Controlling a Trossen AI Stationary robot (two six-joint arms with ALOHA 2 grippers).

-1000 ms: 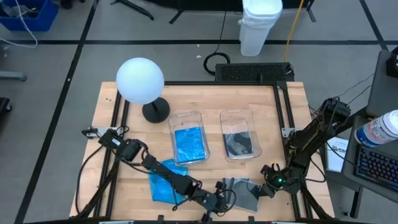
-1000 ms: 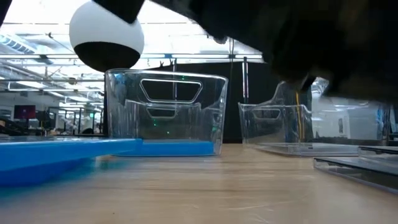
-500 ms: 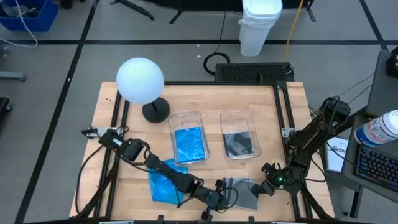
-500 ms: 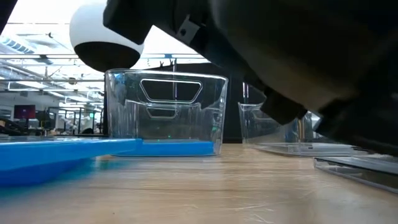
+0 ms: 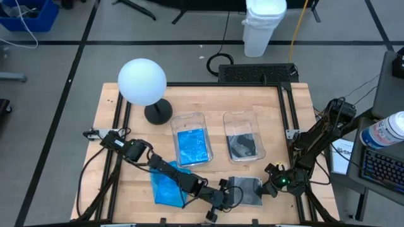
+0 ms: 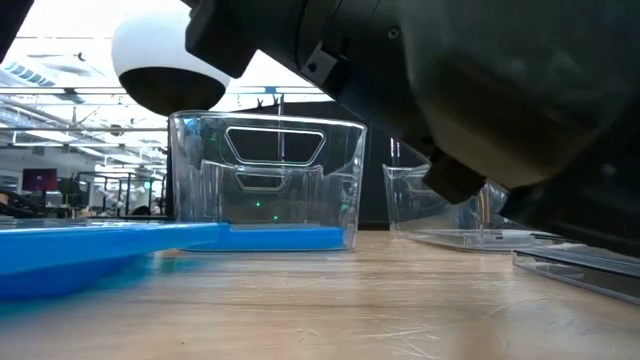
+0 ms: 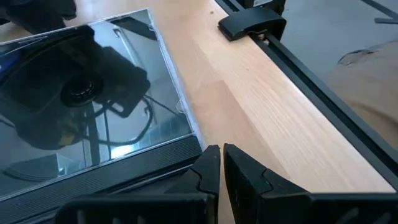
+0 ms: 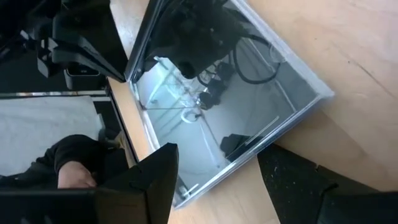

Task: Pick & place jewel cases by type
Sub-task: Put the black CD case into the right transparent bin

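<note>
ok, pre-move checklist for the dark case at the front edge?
1. Left gripper shut at the dark jewel case's edge, nothing between its fingers: ok.
2. Right gripper open around the case: ok.
3. Case flat on table: ok.
4. Right bin, holding dark cases, has room: ok.
5. Right gripper's pads touching case: cannot tell.
6. Blue jewel case clear of path: ok.

Jewel cases: translucent bright blue (image 5: 165, 186) and glossy dark grey (image 5: 247, 191). Bins (image 5: 191, 140): clear plastic; one holds blue, the other (image 5: 243, 135) dark grey. Table (image 5: 208, 101): light wood grain. Lamp globe (image 5: 142, 81): white, black base. Arms: black.
</note>
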